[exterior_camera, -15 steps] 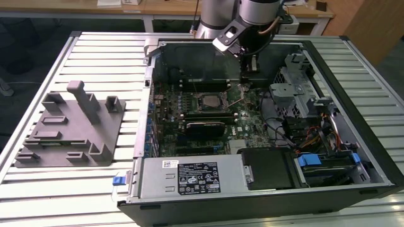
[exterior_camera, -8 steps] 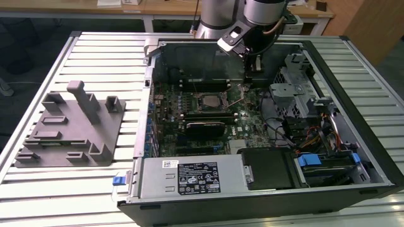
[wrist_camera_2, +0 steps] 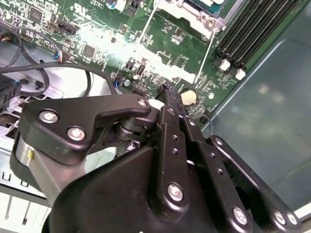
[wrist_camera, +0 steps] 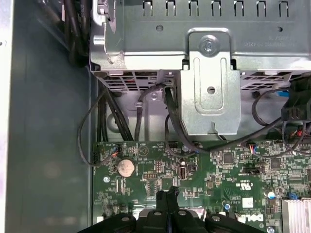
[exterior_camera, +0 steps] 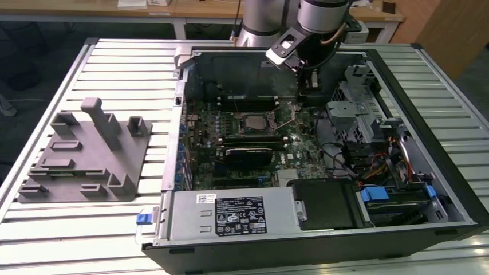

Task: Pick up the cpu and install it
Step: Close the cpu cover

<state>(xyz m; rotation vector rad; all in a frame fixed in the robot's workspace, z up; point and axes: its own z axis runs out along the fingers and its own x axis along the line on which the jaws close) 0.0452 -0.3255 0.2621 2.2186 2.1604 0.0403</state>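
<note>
In the exterior view my gripper (exterior_camera: 308,91) hangs inside the open computer case (exterior_camera: 428,86), over the motherboard's (exterior_camera: 298,154) far right part. Both wrist views show its fingers pressed together, shut on nothing: the tips (wrist_camera_2: 165,92) hover just above the green board beside a round coin battery (wrist_camera_2: 188,97), and the same tips (wrist_camera: 166,195) and battery (wrist_camera: 126,168) appear in the first wrist view. The black socket frame (exterior_camera: 248,122) lies toward the exterior view's left of the gripper; a flat silvery square inside it looks like the cpu. Thin metal levers (wrist_camera_2: 203,58) stick out from the socket.
A grey fixture (exterior_camera: 84,157) stands on the slatted table at the exterior view's left. Memory slots (wrist_camera_2: 252,24) flank the socket. A metal drive cage (wrist_camera: 209,63) and loose black cables (wrist_camera: 97,131) crowd the area near the gripper. The power supply (exterior_camera: 229,215) fills the case's near side.
</note>
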